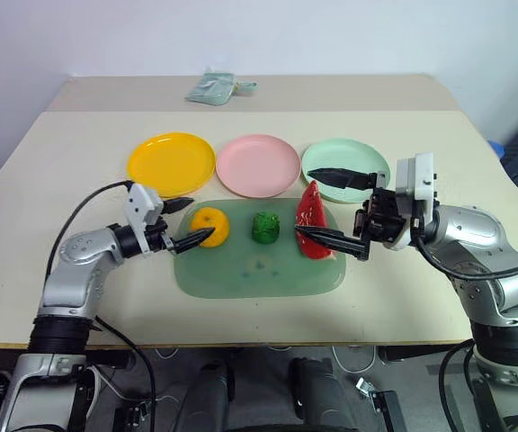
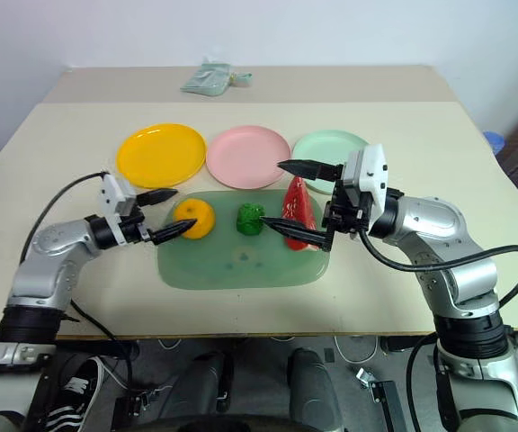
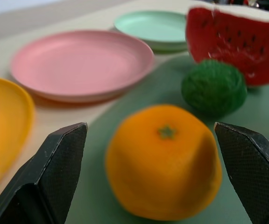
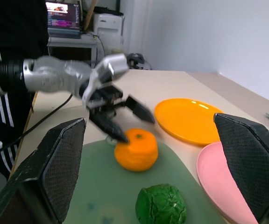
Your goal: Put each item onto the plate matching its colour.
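On the green mat (image 1: 241, 274) lie the round orange fruit (image 1: 210, 225), the dark-green bumpy lump (image 1: 265, 227) and the red wedge slice (image 1: 314, 219). Behind the mat, left to right, stand the yellow plate (image 1: 171, 162), the pink plate (image 1: 258, 165) and the mint plate (image 1: 331, 155), all bare. My left gripper (image 1: 190, 222) is open and low at the mat's left end. Its fingertips (image 3: 67, 140) flank the near side of the orange (image 3: 165, 163) without touching it. My right gripper (image 1: 307, 202) hangs wide open above the red slice, pointing left and holding nothing.
A pale green packet (image 1: 212, 87) lies at the table's far edge. The lump (image 3: 214, 86) sits to the right of the orange, with the slice (image 3: 237, 42) to the right of it. A cable (image 1: 88, 202) loops from my left wrist. The table's front edge runs close below the mat.
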